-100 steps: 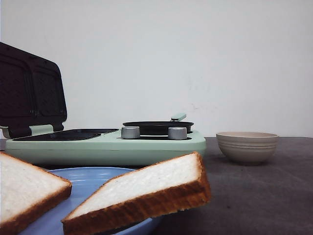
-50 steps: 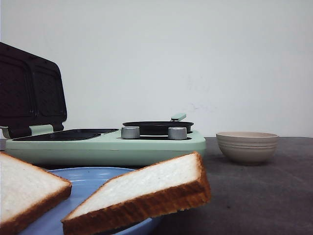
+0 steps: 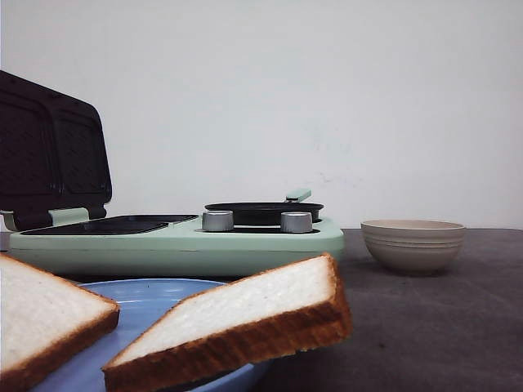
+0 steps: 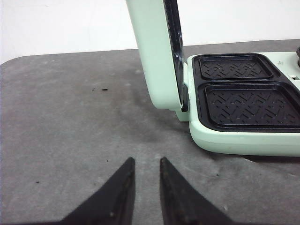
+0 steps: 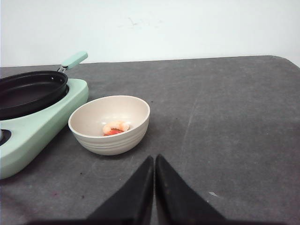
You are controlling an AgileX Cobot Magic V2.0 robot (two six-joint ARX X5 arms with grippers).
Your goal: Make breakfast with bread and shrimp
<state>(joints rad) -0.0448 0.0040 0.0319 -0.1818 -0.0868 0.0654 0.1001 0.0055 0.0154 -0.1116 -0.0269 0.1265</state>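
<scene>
Surface (image 5: pixel 225 117) of dark grey is carrying everything, and neither arm is touching anything on it. The mint-green sandwich maker (image 3: pixel 176 241) is sitting at the left with its lid (image 4: pixel 157 51) standing upright, showing two ribbed black plates (image 4: pixel 248 101), and a shallow black pan (image 3: pixel 263 212) is resting on its right half behind two silver knobs (image 3: pixel 217 220).

The blue plate (image 3: pixel 147 298), nearest the front camera, is holding the bread (image 3: pixel 237 322): one slice is leaning tilted across the rim, the other is lying at the left edge of the view. The beige bowl (image 5: pixel 110 124) is standing just beside the cooker's pan end, and the shrimp (image 5: pixel 116 127) is lying at its bottom (how many pieces, I cannot tell).

The left gripper (image 4: pixel 144 190) is hovering near the hinge side of the cooker with its jaws parted by a narrow gap and nothing between them. The right gripper (image 5: pixel 153 187) is pointing at the bowl with its jaws pressed together, also empty.

Judging from this, the first step is probably loading the bread, so the left jaws are needing to open wider than a slice's thickness before approaching. Gripping the tilted slice by its overhanging crust edge seems wise, since the soft crumb would likely crush. Laying it flat inside one ribbed plate, clear of the hinge, would let the lid close properly.
</scene>
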